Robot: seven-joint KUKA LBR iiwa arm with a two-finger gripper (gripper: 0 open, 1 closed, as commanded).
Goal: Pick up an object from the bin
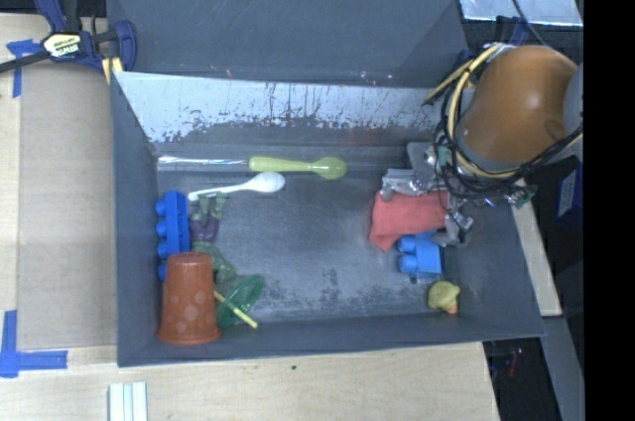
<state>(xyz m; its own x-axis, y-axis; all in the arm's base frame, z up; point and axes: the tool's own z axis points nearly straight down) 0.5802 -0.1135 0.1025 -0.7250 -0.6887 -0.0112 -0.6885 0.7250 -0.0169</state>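
We're hovering the gripper point(440, 199) over the red cloth point(395, 220) at the bin's point(134, 240) right; nothing's getting lifted yet; can't tell if that gripper's open or closed.

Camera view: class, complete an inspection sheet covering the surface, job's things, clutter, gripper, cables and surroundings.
Surface: grey metal bin, floor scuffed, dark streaks on the back wall.
Job's things: red piece, blue block and small yellow thing at the right, nearest the arm.
Clutter: green spoon, white spoon, blue brick, upturned orange cup, green bits.
Gripper: gripper low at the red piece's right edge; whether it grips cannot be told.
Cables: yellow and black cables looped at the wrist.
Surroundings: pale tabletop with blue tape, blue clamp at the top left.
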